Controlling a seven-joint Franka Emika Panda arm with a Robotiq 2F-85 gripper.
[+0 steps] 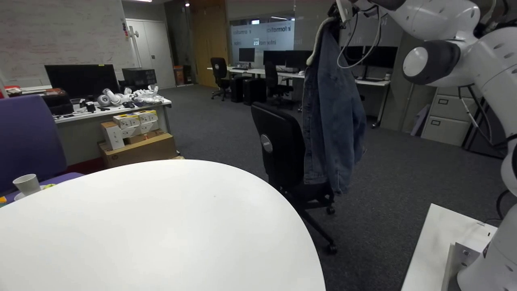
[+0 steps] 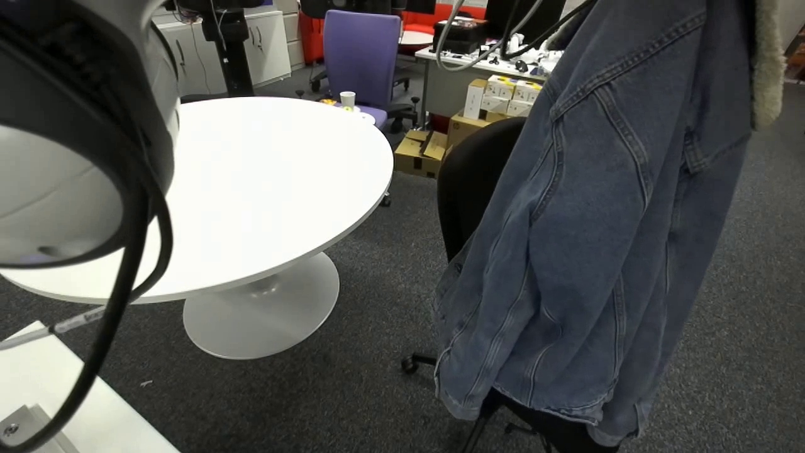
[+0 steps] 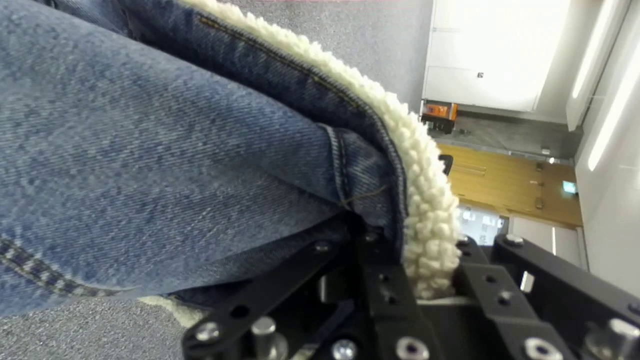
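A blue denim jacket with a cream fleece collar hangs in the air in both exterior views [image 1: 335, 117] [image 2: 591, 251]. My gripper [image 1: 335, 16] is high up at the top of the jacket. In the wrist view, my gripper [image 3: 422, 255] has its black fingers on both sides of the fleece collar [image 3: 430, 220], pinching denim and fleece between them. The denim body [image 3: 175, 140] of the jacket spreads away to the left there. The fingertips are partly hidden by the cloth. In an exterior view the gripper is out of the picture above the jacket.
A black office chair [image 1: 278, 145] [image 2: 471, 182] stands close behind the jacket. A round white table [image 1: 161, 226] [image 2: 283, 176] is beside it. A purple chair [image 1: 28, 137] holds a white cup [image 1: 27, 184]. Boxes [image 1: 137, 149] stand by a desk. My base is on a white stand [image 1: 436, 238].
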